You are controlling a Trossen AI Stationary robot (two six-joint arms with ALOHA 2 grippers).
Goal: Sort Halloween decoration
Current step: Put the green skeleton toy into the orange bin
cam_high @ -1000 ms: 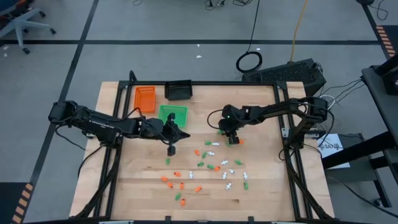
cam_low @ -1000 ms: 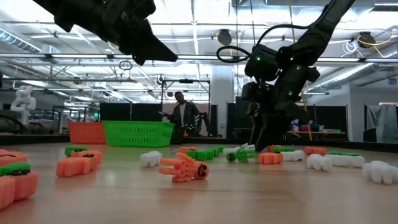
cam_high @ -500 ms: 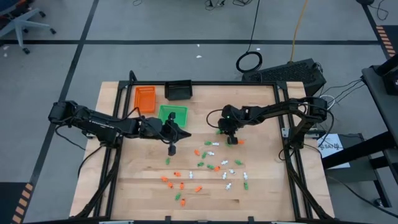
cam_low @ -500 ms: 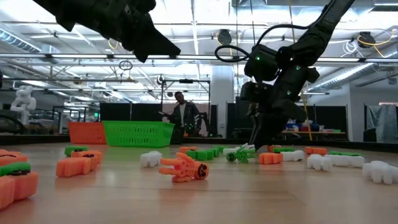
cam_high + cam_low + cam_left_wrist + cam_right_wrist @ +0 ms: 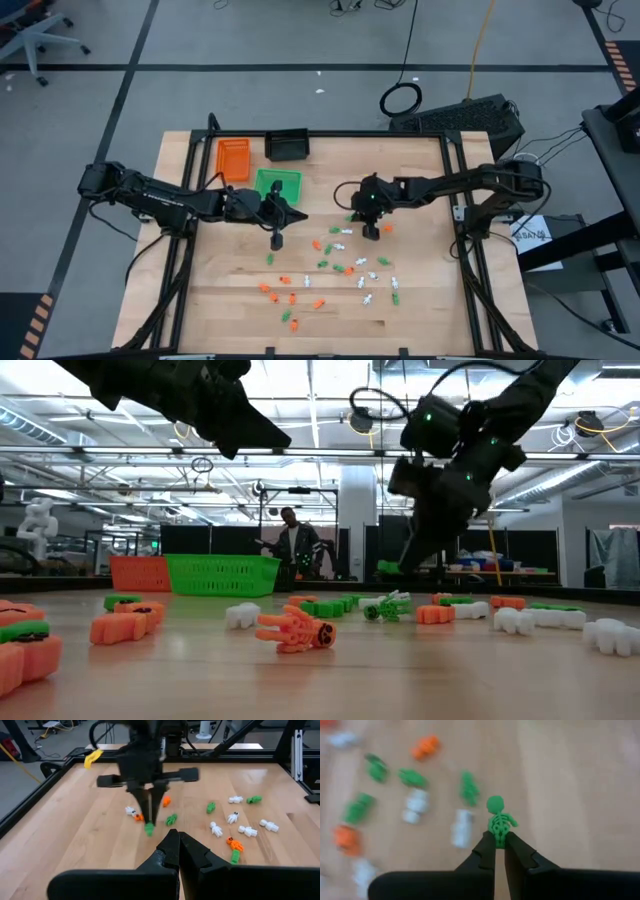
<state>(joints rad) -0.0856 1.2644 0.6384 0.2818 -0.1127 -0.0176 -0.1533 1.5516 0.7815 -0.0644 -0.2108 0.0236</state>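
Note:
The Halloween decoration is a scatter of tiny orange, green and white pieces (image 5: pixel 340 265) lying on the wooden table's middle and near part. My right gripper (image 5: pixel 368 232) hangs above the scatter's far right side, shut on a green skeleton piece (image 5: pixel 496 817), which also shows in the low view as a green piece (image 5: pixel 389 568) above the table. My left gripper (image 5: pixel 277 240) is shut on nothing and hovers near the green tray (image 5: pixel 278 184), left of the scatter. My right gripper pinches the green skeleton's leg end (image 5: pixel 498 835) between its two fingertips. The skeleton's head (image 5: pixel 495 803) sticks out beyond the tips. The fingers (image 5: pixel 150 805) come from above, pointing down. The piece is lifted clear of the table.
An orange tray (image 5: pixel 233 157), a black tray (image 5: pixel 287 146) and the green tray stand at the far left of the table. Bare wood lies along the table's left and right sides. A person (image 5: pixel 293 547) stands in the room behind.
My right gripper has shut on the green skeleton piece on the table and has risen with it, so the piece now hangs clear above the other pieces. My left gripper has kept still.

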